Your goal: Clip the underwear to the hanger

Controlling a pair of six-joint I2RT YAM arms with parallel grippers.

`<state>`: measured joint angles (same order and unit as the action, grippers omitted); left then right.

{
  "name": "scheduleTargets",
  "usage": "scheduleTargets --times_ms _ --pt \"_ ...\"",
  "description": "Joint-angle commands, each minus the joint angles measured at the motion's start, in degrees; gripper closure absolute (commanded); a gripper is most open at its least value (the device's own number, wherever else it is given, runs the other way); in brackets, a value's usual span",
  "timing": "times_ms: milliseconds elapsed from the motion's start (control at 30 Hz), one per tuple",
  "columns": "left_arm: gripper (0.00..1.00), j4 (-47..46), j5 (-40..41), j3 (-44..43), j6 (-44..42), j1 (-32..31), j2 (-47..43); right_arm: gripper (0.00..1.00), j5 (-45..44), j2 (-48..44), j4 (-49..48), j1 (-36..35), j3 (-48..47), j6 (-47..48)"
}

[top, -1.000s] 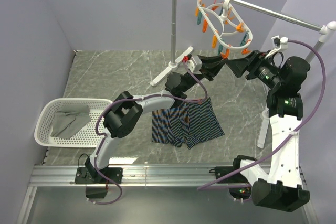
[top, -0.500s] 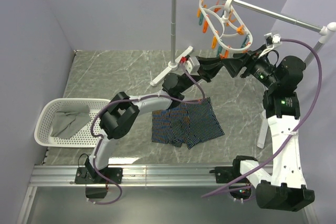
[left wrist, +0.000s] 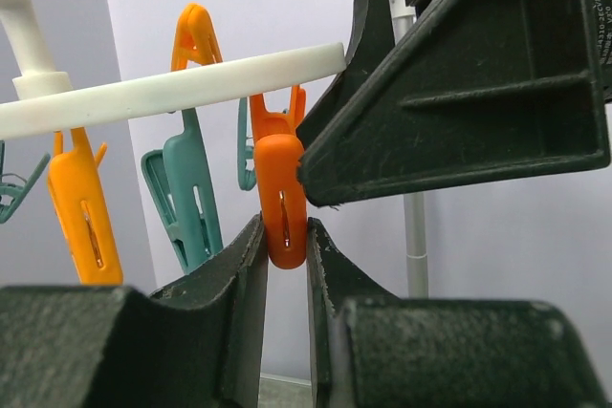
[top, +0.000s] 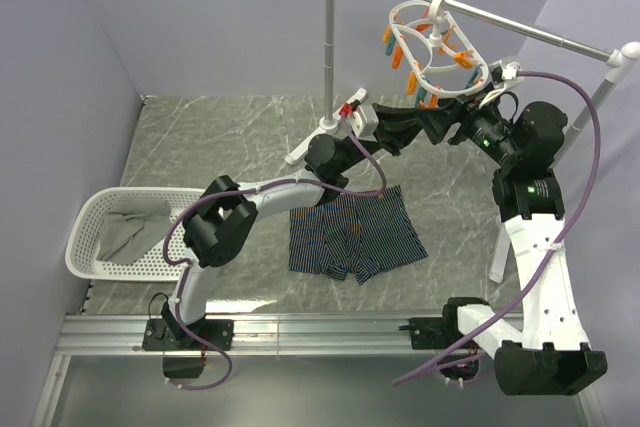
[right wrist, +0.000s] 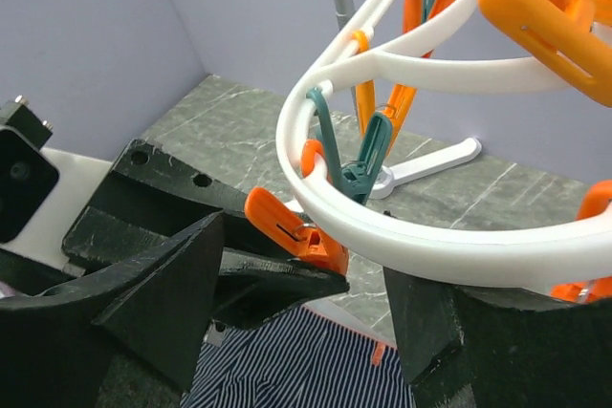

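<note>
Seen from above, the upper left corner of the underwear (top: 355, 237) is hidden under the left arm (top: 270, 195). Where both sets of jaws meet below the hanger (top: 437, 47), an orange peg sits between them. In the left wrist view the lower end of the orange peg (left wrist: 280, 198) is in sight between the left jaws. The hanger's ring runs off the left edge, and a right jaw blocks much of the rail stand (left wrist: 413, 226). In the right wrist view the underwear is only a striped patch cut by the bottom edge.
</note>
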<state>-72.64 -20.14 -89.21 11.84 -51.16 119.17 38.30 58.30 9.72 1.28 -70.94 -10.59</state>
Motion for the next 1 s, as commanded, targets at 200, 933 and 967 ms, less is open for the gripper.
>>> scheduleTargets --times_ms 200,933,967 --pt "1.00 2.1 -7.2 -0.5 2.4 -1.0 -3.3 0.30 -6.6 -1.5 -8.3 -3.5 1.1 0.6" --pt "0.50 6.5 -9.2 1.1 3.0 0.0 -6.0 0.96 -9.8 0.0 -9.6 -4.4 1.1 -6.4" --pt "0.50 6.6 -9.0 1.1 2.9 0.1 -6.0 1.00 -9.9 -0.1 -9.6 -4.4 1.2 -6.4"
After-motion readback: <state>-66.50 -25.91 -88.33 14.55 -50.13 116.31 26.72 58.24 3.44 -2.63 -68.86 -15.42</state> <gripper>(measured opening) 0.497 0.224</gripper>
